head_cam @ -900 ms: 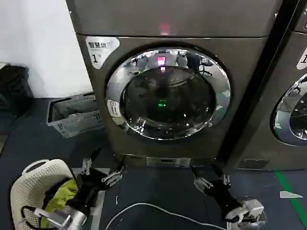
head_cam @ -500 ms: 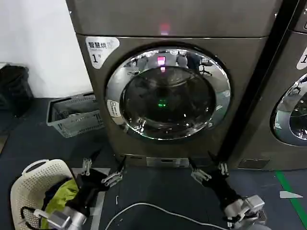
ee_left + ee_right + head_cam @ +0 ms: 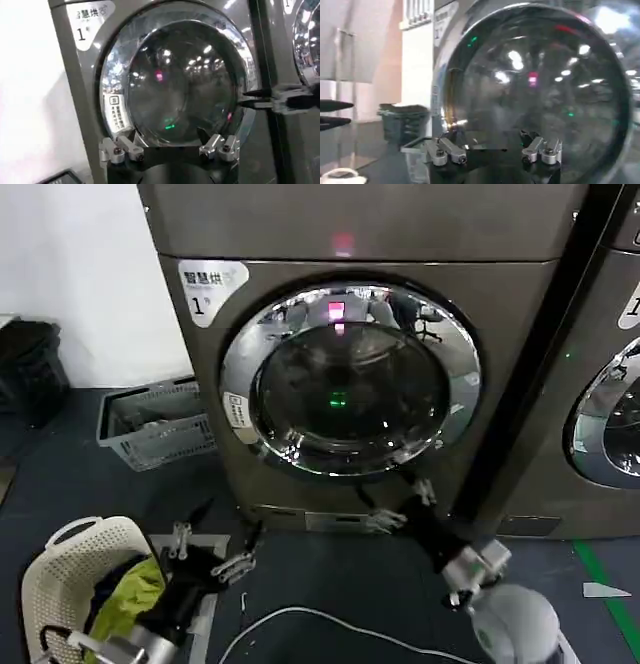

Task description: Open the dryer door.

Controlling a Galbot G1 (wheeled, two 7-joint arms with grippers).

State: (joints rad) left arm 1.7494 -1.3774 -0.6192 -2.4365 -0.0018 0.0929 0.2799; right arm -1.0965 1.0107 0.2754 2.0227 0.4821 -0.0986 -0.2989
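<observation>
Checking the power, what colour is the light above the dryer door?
Pink; the light above the dryer door shows best in the head view.

The head view looks forward and down from above at the front of the dryer (image 3: 370,384), taking in the whole dryer door (image 3: 350,379) from some way back. The left wrist view sits low in front of the dryer, facing the same door (image 3: 175,80) from nearer, with the left gripper (image 3: 170,149) at its near edge. The right wrist view faces the door (image 3: 535,95) from closest of all, over the right gripper (image 3: 492,150). All three views share the door's dark glass.
</observation>
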